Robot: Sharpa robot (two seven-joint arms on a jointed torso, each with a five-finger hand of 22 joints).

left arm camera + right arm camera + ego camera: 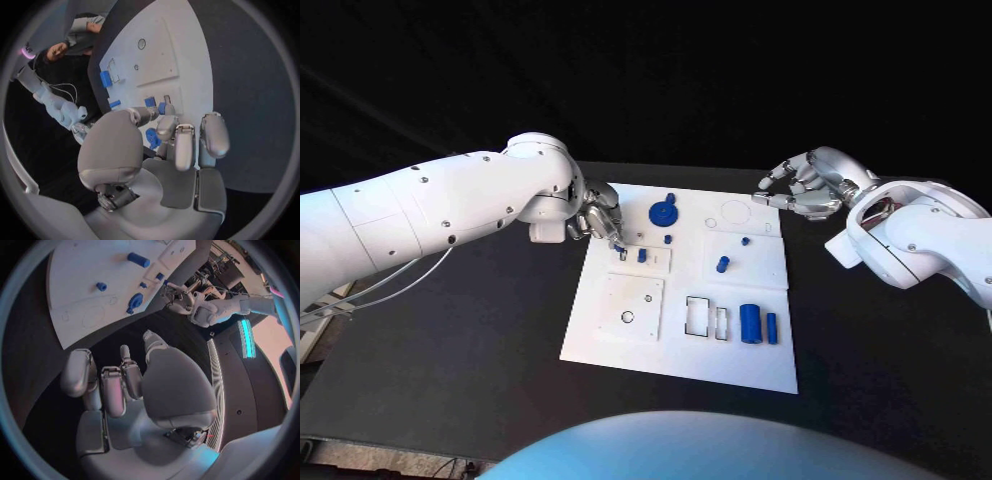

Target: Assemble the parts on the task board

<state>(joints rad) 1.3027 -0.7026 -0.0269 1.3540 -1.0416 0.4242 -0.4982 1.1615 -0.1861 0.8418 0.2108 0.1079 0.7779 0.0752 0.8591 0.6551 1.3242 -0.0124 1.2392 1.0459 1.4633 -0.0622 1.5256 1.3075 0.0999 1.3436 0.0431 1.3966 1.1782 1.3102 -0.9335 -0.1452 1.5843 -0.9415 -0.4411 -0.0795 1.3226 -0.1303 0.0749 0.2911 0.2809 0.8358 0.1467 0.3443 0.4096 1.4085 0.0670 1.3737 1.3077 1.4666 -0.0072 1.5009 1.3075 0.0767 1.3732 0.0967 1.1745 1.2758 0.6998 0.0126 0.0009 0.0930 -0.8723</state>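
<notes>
**Left hand at the board's upper left, right hand curled beside its far corner**

The black table [473, 330] is taken up in the middle by the white board [678, 365]. The left arm [430, 215] is stretched in across the table, and its hand [599, 222] is lowered over the board's upper left part, fingertips down among the small blue pieces there. In the left wrist view the fingers [186, 145] are seen bent forward close together over a blue piece [153, 137]; whether anything is pinched cannot be told. The right arm [920, 245] is bent at the table's right side, and its hand [798, 190] is held just off the board's far right corner, fingers curled inward with nothing in them.

On the board, a round blue piece [665, 212] is seen near the far edge, a short blue peg [723, 264] near the middle, and two blue cylinders [759, 324] side by side toward the near right, beside a pair of rectangular slots [705, 317].
</notes>
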